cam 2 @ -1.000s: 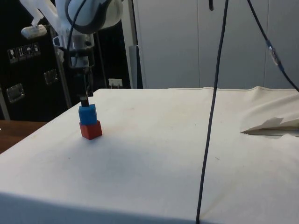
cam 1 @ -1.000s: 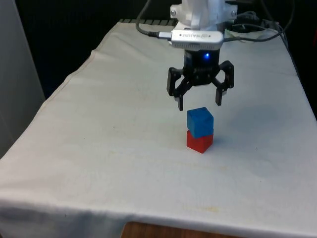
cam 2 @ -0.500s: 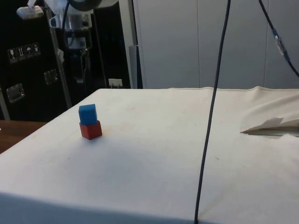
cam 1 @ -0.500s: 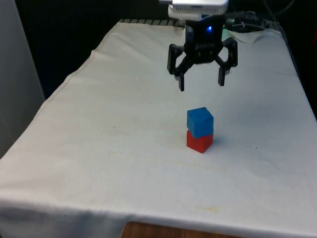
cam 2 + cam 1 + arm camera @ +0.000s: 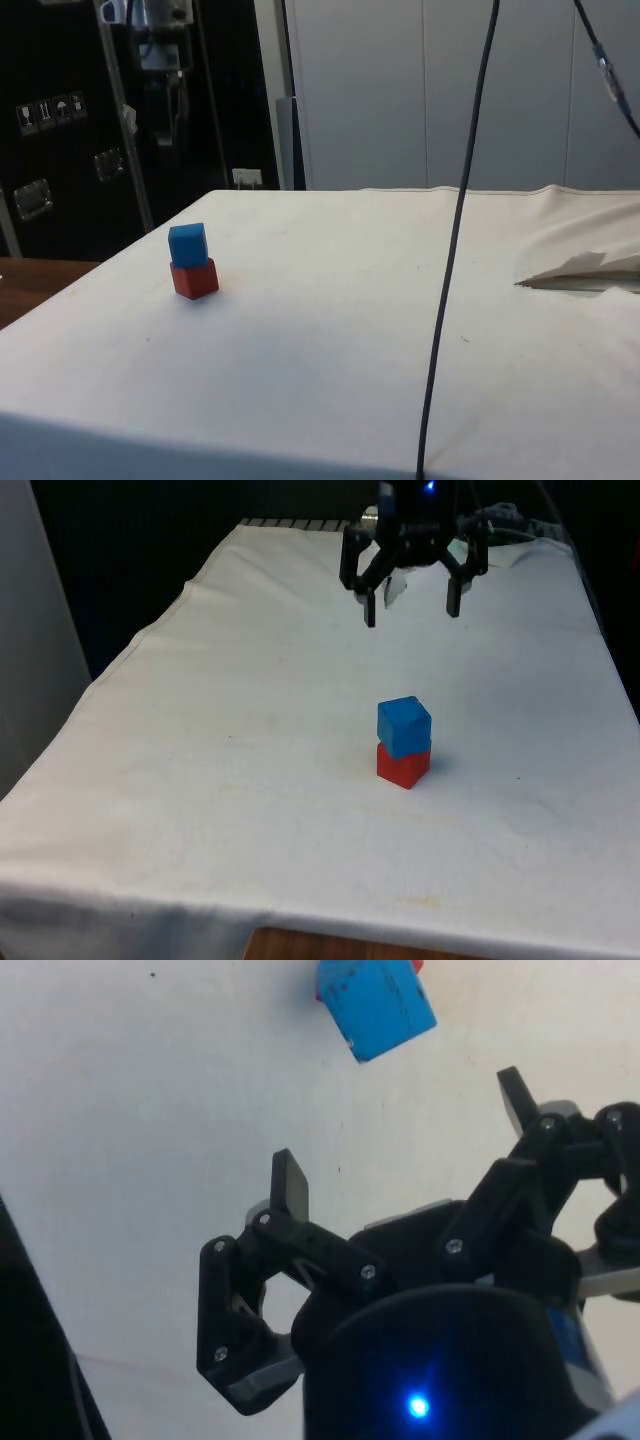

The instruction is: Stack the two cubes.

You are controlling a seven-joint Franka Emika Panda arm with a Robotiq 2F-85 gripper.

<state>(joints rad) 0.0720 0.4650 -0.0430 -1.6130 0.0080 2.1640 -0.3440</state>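
A blue cube rests on top of a red cube near the middle of the white cloth, the blue one turned slightly against the red. The same stack of blue cube on red cube stands at the left in the side view. My gripper hangs open and empty high above the stack. In the wrist view the blue cube lies well beyond the spread fingertips, with a sliver of red behind it.
A thin black cable hangs down across the side view. The cloth is rumpled into a fold at that view's right. The table's near edge runs along the front.
The gripper has risen straight up and away from the stacked cubes, staying open. The blue cube has stayed on the red one without shifting.
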